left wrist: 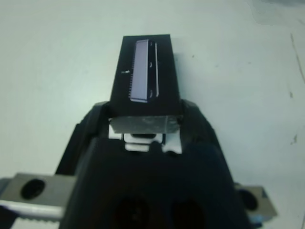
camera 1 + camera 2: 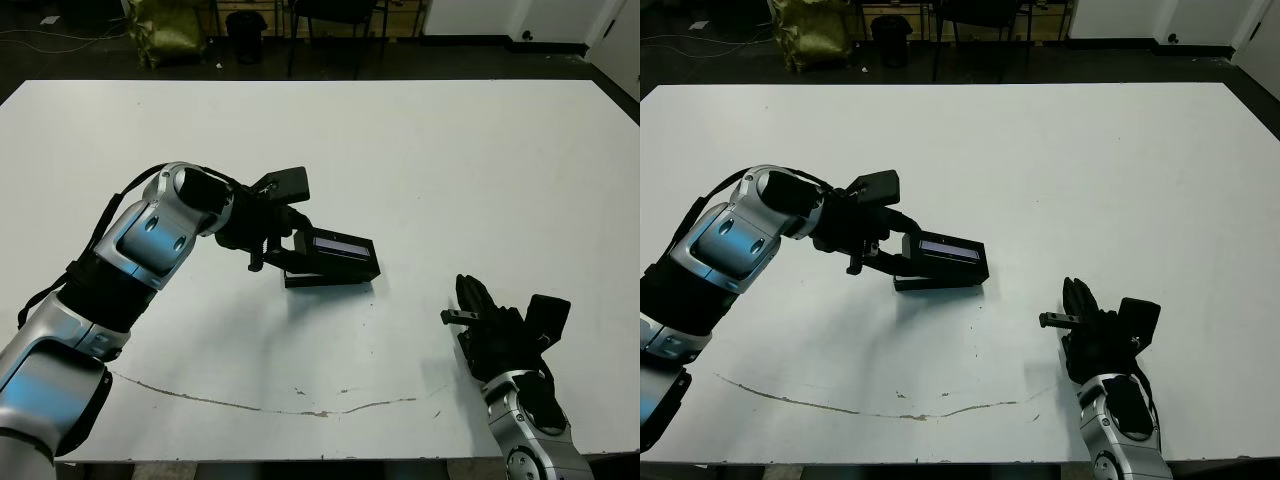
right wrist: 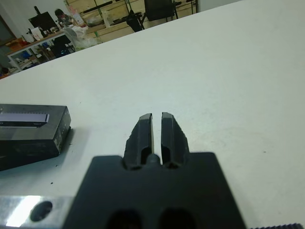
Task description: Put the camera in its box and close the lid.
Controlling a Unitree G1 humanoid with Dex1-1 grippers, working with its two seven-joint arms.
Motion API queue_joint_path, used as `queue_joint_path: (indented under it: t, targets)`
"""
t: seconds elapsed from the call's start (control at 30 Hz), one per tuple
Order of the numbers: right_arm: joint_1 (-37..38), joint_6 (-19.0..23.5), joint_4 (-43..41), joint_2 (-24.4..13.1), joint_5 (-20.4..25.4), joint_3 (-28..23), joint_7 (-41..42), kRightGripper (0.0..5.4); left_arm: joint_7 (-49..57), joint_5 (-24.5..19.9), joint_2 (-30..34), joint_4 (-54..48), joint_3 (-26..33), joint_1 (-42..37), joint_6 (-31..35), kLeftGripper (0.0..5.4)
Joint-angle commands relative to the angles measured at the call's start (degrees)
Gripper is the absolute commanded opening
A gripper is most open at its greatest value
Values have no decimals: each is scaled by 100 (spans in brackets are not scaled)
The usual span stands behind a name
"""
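The lid (image 2: 341,247), flat and black with a pale grey strip along its top, lies over the black box (image 2: 330,279) at the table's middle. Only a low dark edge of the box shows beneath it. My left gripper (image 2: 288,250) is shut on the lid's near end, with one finger (image 1: 93,125) on each long side. I cannot tell whether the lid is fully seated. The camera is hidden. My right gripper (image 2: 468,296) hovers near the front right of the table, shut and empty, well to the right of the box (image 3: 28,151).
A thin dark scratch (image 2: 260,405) runs along the table near its front edge. Beyond the far edge are a yellow-green bag (image 2: 165,30) and chair legs. A person (image 3: 60,13) sits far off in the room.
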Motion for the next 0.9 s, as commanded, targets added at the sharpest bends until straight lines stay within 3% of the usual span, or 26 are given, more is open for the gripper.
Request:
queue_joint_path:
  t: [0.03, 0.27, 0.47, 0.9]
  targets:
    - [69, 200, 1, 20, 39, -32, -79, 0, 25, 70, 105, 121, -79, 114, 83, 224]
    - [88, 318, -107, 6, 3, -7, -150, 0, 72, 164, 128, 379, -111, 28, -57, 224]
    - [95, 150, -5, -15, 4, -20, -47, 0, 92, 333, 64, 951, -206, -254, -32, 224]
    - [86, 153, 29, -45, -66, -5, -25, 0, 42, 628, -6, 2070, -417, -634, -611, 223]
